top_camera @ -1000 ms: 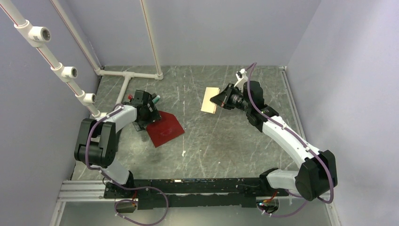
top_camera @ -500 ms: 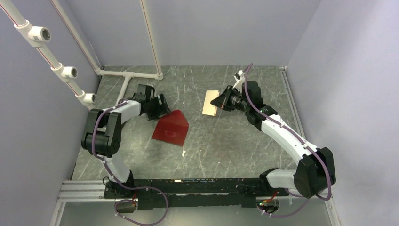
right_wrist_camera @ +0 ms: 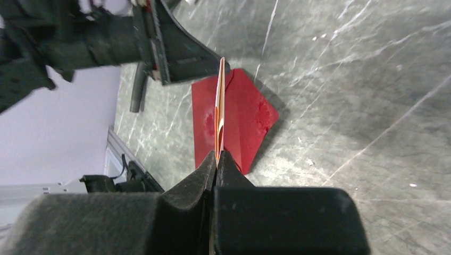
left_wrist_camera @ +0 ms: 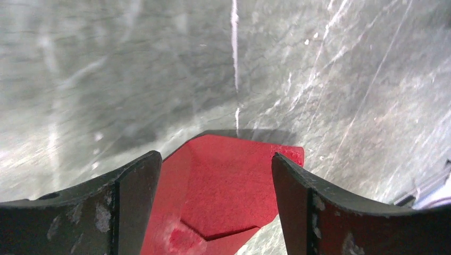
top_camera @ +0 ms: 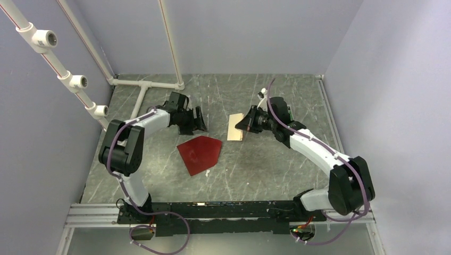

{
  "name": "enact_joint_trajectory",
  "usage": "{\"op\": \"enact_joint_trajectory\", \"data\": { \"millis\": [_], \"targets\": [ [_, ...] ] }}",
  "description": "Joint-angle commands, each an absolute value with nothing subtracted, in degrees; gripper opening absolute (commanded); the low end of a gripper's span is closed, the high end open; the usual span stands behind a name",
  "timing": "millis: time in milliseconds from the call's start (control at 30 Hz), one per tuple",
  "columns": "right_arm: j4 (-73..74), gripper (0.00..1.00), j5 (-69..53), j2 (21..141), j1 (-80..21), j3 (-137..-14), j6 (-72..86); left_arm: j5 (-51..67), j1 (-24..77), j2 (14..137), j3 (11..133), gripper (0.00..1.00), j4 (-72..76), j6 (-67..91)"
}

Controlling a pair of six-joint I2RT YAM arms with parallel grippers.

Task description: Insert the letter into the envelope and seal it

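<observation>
The dark red envelope (top_camera: 199, 154) lies flat on the table in the middle left, its pointed end toward the right. My left gripper (top_camera: 200, 121) hovers open at the envelope's far edge. In the left wrist view the envelope (left_wrist_camera: 223, 186) shows between and beyond the spread fingers (left_wrist_camera: 133, 186), with my left gripper (left_wrist_camera: 215, 156) clasping nothing. My right gripper (top_camera: 245, 125) is shut on the pale tan letter (top_camera: 235, 127), holding it tilted above the table. The right wrist view shows the letter (right_wrist_camera: 219, 101) edge-on, rising from my right gripper (right_wrist_camera: 217, 155) over the envelope (right_wrist_camera: 242, 119).
A white pipe frame (top_camera: 143, 83) stands at the back left. Purple walls close in the table on three sides. A black rail (top_camera: 213, 210) runs along the near edge. A small white scrap (top_camera: 207, 171) lies just in front of the envelope.
My left gripper has swung right along the back of the envelope. The envelope has slid and turned toward the table's middle. My right gripper has lowered the letter.
</observation>
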State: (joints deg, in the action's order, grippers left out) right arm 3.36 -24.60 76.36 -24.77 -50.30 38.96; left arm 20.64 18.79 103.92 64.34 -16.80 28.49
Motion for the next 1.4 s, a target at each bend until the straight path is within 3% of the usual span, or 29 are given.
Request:
{"op": "enact_joint_trajectory", "data": {
  "millis": [0,300,600,767,1033,1367],
  "targets": [
    [0.3,0.00,-28.6,78.9,-27.4,-51.1,37.9,10.6,18.1,95.2,68.6,0.82,-24.9,30.6],
    [-1.4,0.00,-33.0,92.3,-32.7,-58.6,38.6,4.5,17.3,82.3,54.5,0.80,-32.1,40.5],
    [4.4,0.00,-31.6,105.5,-36.8,-68.4,34.4,8.6,17.3,77.0,41.4,0.77,-29.3,50.4],
    [6.9,0.00,-29.4,108.7,-37.1,-68.8,33.5,11.9,17.3,79.7,40.8,0.78,-27.2,50.8],
    [7.2,0.00,-29.3,112.5,-37.6,-68.5,33.1,14.3,17.3,84.6,41.8,0.67,-25.0,50.3],
    [10.4,0.00,-30.1,116.3,-40.2,-73.4,41.6,16.1,17.3,87.0,42.1,0.65,-23.5,50.3]
  ]
}}
